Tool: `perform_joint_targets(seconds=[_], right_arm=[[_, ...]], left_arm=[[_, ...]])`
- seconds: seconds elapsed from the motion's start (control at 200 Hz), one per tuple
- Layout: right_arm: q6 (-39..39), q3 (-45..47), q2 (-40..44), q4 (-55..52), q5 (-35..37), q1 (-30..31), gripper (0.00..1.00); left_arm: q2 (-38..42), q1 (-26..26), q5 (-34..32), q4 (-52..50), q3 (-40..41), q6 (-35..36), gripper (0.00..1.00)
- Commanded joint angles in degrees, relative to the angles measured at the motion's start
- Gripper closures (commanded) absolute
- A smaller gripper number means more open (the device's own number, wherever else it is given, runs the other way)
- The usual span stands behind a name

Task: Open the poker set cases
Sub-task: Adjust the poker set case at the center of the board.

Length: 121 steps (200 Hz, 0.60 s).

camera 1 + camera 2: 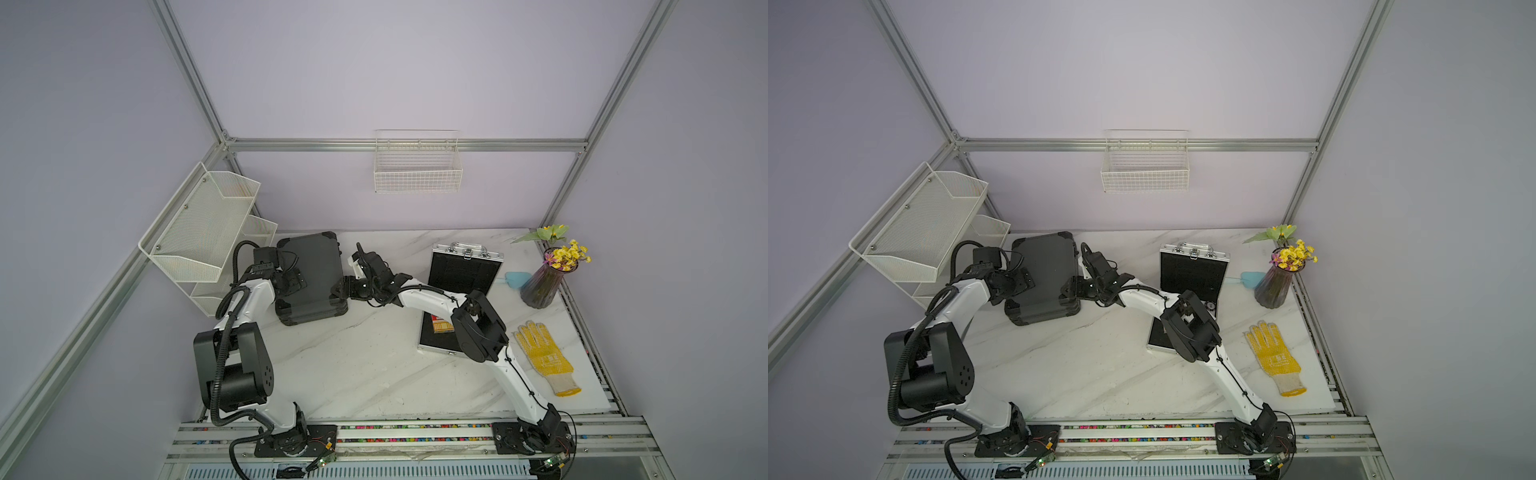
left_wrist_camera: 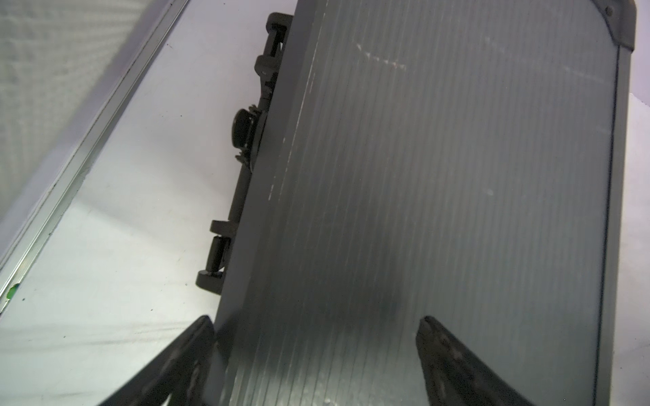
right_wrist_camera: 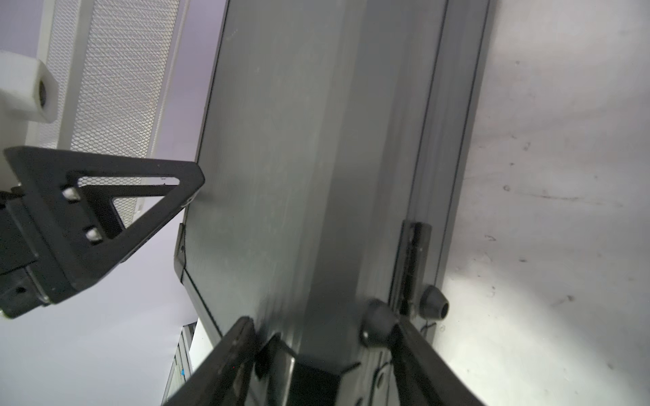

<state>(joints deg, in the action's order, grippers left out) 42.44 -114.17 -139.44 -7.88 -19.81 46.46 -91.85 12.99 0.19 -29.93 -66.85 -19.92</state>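
The dark grey case (image 1: 311, 274) (image 1: 1044, 270) lies at the back left of the table with its lid down. My left gripper (image 1: 291, 283) (image 2: 315, 321) is open just above the ribbed lid (image 2: 439, 175), with one fingertip (image 2: 202, 325) past the edge that carries the latches (image 2: 218, 253). My right gripper (image 1: 338, 291) (image 3: 322, 321) is part open across the case's thickness at its near right corner, by the hinge (image 3: 413, 253) and the rubber feet. The silver case (image 1: 463, 270) (image 1: 1192, 270) stands open at the right, and my right arm partly hides its base (image 1: 432, 347).
A white mesh rack (image 1: 203, 232) stands close behind the left arm. A wire basket (image 1: 417, 166) hangs on the back wall. At the right are a vase of flowers (image 1: 544, 282), a pale blue object (image 1: 517, 279) and a yellow glove (image 1: 544, 357).
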Motion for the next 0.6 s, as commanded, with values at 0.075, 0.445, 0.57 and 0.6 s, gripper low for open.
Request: perform_joint_targets(seconds=[0.075, 0.445, 0.57, 0.6], right_arm=[[-0.08, 0.05, -3.92, -0.63, 1.62, -0.89, 0.37], [-1.65, 1.56, -2.22, -2.03, 1.79, -5.02, 0.38], [-2.38, 2.29, -1.24, -2.79, 1.80, -6.67, 0.38], [-2.68, 2.28, -1.09, -3.28, 1.84, -6.94, 0.38]], left_arm=[[-1.80, 1.00, 6.87, -0.15, 0.30, -2.43, 0.10], [-2.10, -3.45, 14.83, 3.91, 5.60, -7.99, 0.11], [-1.59, -6.59, 15.61, 5.07, 7.11, -9.95, 0.11], [-1.34, -7.46, 15.90, 5.47, 7.60, -10.48, 0.11]])
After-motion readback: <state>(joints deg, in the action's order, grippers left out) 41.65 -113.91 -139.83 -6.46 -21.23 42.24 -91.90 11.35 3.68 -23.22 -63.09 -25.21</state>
